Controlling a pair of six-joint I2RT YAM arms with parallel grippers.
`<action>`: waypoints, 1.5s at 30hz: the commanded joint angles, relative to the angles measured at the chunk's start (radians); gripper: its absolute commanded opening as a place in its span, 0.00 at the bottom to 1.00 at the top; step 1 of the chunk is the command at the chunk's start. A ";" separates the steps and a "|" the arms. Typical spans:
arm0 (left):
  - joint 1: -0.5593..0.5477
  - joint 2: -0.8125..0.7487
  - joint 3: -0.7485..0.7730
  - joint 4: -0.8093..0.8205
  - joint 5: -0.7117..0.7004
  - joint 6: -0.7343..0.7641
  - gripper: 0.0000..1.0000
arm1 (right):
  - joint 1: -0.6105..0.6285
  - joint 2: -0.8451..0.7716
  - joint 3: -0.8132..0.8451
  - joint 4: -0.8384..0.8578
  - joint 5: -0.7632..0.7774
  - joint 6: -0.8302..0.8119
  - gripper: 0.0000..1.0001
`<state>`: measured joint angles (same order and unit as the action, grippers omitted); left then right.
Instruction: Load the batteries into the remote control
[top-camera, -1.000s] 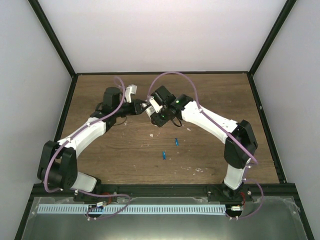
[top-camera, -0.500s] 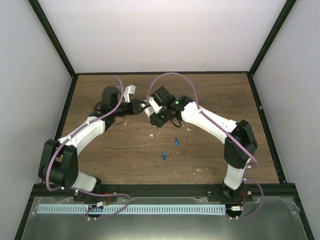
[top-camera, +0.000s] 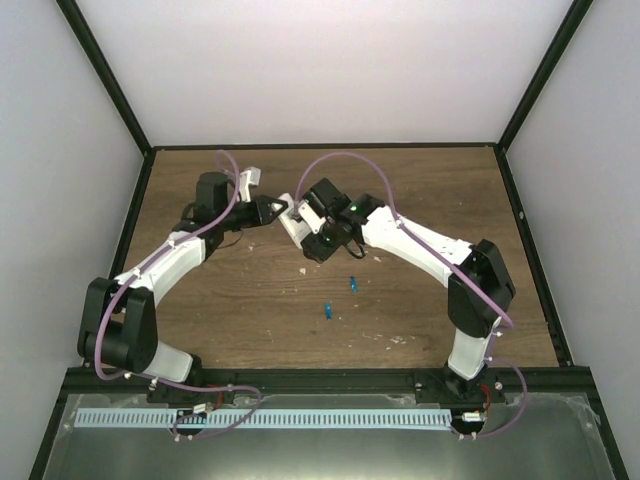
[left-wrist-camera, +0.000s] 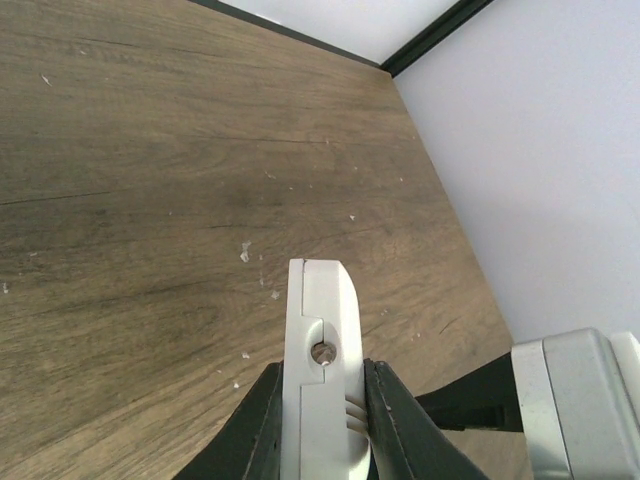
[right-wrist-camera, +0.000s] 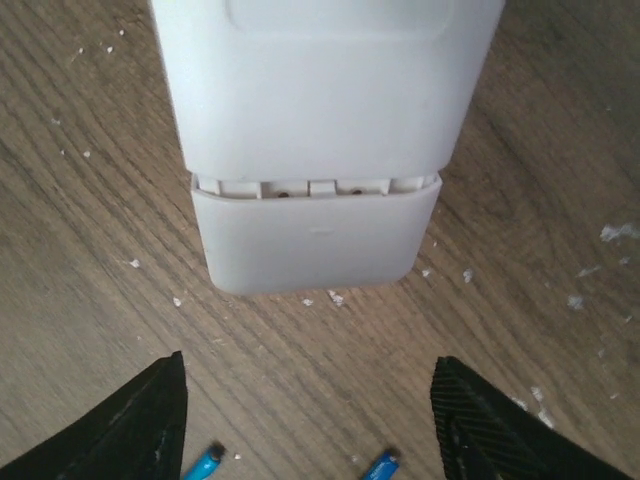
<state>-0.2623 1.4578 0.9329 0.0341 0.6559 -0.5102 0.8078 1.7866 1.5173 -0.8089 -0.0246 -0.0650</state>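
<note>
Remote control (right-wrist-camera: 315, 150) sits upper middle of the overhead frame, clamped edge-on in the left hand (left-wrist-camera: 322, 400), which has drawn it slightly leftward while the right hand (right-wrist-camera: 310, 420) spreads its empty jaws wider beneath the cover end, so batteries (top-camera: 352, 282) wait unloaded on the desk (top-camera: 420, 190), cover likely next.
</note>
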 joint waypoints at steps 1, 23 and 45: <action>0.003 0.009 -0.006 0.017 0.009 0.021 0.00 | 0.008 -0.026 -0.007 0.027 0.019 0.009 0.67; 0.002 0.011 -0.010 -0.003 0.162 0.044 0.00 | 0.008 0.011 -0.008 0.120 -0.065 0.031 0.77; 0.004 0.015 -0.006 0.006 0.173 0.042 0.00 | 0.008 0.015 -0.047 0.128 -0.104 0.046 0.46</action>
<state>-0.2623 1.4689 0.9291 0.0193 0.8017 -0.4816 0.8078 1.7943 1.4708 -0.6933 -0.1040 -0.0170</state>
